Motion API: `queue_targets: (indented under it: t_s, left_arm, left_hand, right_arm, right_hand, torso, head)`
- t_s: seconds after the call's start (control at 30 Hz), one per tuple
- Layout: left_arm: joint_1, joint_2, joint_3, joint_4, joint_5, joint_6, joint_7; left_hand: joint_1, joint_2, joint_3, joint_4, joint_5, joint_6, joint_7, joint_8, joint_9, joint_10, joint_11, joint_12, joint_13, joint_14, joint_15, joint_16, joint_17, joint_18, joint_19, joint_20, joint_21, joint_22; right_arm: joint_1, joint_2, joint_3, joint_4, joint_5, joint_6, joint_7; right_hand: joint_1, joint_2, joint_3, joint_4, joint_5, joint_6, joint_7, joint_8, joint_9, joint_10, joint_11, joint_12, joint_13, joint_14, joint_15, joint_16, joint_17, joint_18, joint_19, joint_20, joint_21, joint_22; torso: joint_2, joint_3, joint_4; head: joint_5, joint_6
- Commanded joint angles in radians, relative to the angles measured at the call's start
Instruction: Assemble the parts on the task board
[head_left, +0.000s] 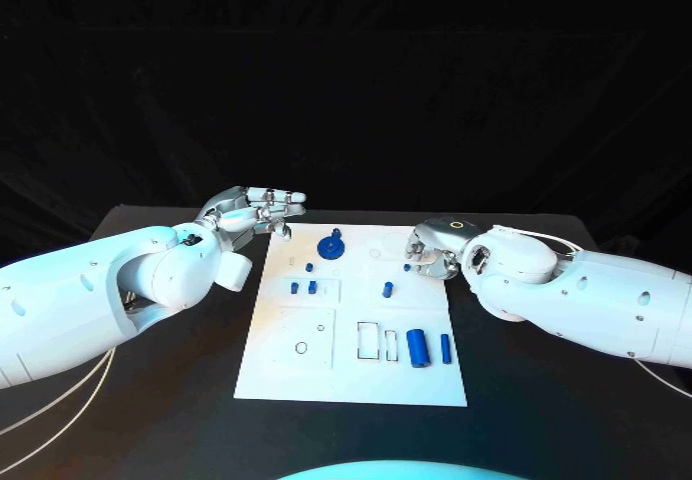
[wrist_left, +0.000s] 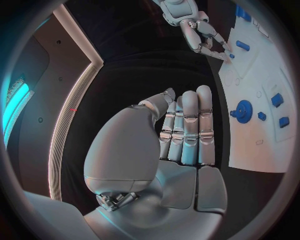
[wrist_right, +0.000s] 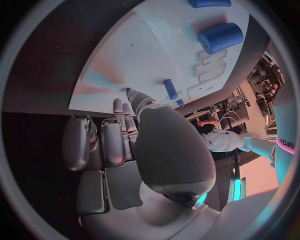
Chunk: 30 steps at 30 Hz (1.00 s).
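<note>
The white task board (head_left: 346, 315) lies mid-table. A blue gear (head_left: 332, 246) stands near its far edge, also in the left wrist view (wrist_left: 242, 111). Small blue pegs (head_left: 303, 287) and another peg (head_left: 388, 289) sit mid-board. A thick blue cylinder (head_left: 418, 347) and a slim blue rod (head_left: 446, 348) lie at the near right. My left hand (head_left: 263, 212) hovers off the board's far left corner, fingers straight side by side (wrist_left: 184, 130), holding nothing. My right hand (head_left: 433, 255) is at the board's far right edge and hovers partly open just over a small blue peg (wrist_right: 128, 91), holding nothing.
Black table (head_left: 159, 400) surrounds the board on all sides. Rectangular slots (head_left: 378, 342) and a small ring (head_left: 302, 348) mark the board's near half. The right wrist view looks along the board (wrist_right: 144, 50) to the thick cylinder (wrist_right: 220, 37).
</note>
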Motion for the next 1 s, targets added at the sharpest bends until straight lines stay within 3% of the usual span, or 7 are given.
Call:
queue_targets:
  t_s: [0.03, 0.3, 0.53, 1.0]
  left_arm:
    - [0.001, 0.0, 0.001, 0.008, 0.057, 0.009, 0.039]
    - [0.0, 0.001, 0.001, 0.015, 0.06, 0.012, 0.042]
    - [0.0, 0.002, 0.001, 0.017, 0.061, 0.013, 0.041]
    - [0.0, 0.0, 0.001, 0.019, 0.061, 0.014, 0.029]
  left_hand:
    - [0.002, 0.011, -0.007, -0.003, -0.001, 0.003, 0.005, 0.0, -0.001, -0.006, -0.002, 0.007, 0.002, -0.007, -0.002, -0.004, -0.002, 0.014, 0.0, 0.0, -0.008, -0.002]
    - [0.003, 0.013, -0.008, -0.004, -0.001, 0.002, 0.005, 0.0, -0.001, -0.008, -0.001, 0.009, 0.002, -0.007, -0.002, -0.006, -0.004, 0.014, 0.001, 0.0, -0.01, -0.004]
    - [0.004, 0.014, -0.009, -0.005, -0.001, 0.001, 0.006, 0.0, -0.002, -0.009, -0.001, 0.01, 0.002, -0.008, -0.002, -0.007, -0.006, 0.014, 0.002, 0.0, -0.012, -0.005]
    - [0.004, 0.015, -0.014, -0.009, -0.001, -0.006, 0.009, -0.003, -0.003, -0.016, 0.002, 0.014, 0.002, -0.01, -0.001, -0.01, -0.011, 0.013, 0.003, 0.0, -0.018, -0.01]
  right_arm:
    - [-0.006, 0.013, 0.0, -0.016, -0.029, 0.019, -0.001]
    - [-0.015, 0.035, 0.0, -0.037, -0.02, 0.012, 0.011]
    - [-0.019, 0.05, 0.0, -0.052, -0.007, 0.011, 0.02]
    - [-0.03, 0.063, 0.0, -0.07, 0.002, 0.027, 0.021]
  right_hand:
    - [0.007, -0.008, 0.021, -0.008, 0.001, 0.013, 0.001, -0.007, 0.0, 0.012, 0.0, -0.008, -0.009, 0.036, 0.002, 0.006, 0.002, -0.014, 0.007, -0.002, 0.003, 0.109]
    - [-0.006, -0.016, 0.08, -0.031, 0.011, 0.029, 0.005, -0.014, 0.001, 0.039, 0.003, -0.017, -0.033, 0.036, 0.006, 0.01, 0.004, -0.015, 0.011, 0.003, 0.01, 0.117]
    - [-0.017, -0.017, 0.098, -0.038, 0.011, 0.037, 0.006, -0.015, 0.003, 0.05, 0.003, -0.019, -0.04, 0.036, 0.006, 0.012, 0.005, -0.016, 0.013, 0.004, 0.015, 0.121]
    - [-0.039, -0.009, 0.132, -0.083, 0.009, 0.101, -0.009, 0.009, 0.022, 0.126, -0.017, -0.004, -0.041, 0.038, -0.008, 0.021, 0.013, -0.023, 0.03, -0.005, 0.048, 0.144]
  torso:
    - [0.0, 0.0019, 0.0007]
    - [0.001, 0.0015, -0.0017]
    - [0.001, 0.002, -0.0009]
    - [0.001, 0.0026, -0.0023]
  head:
    - [-0.001, -0.001]
    - [0.001, 0.001]
    - [-0.001, -0.001]
    - [0.004, -0.01]
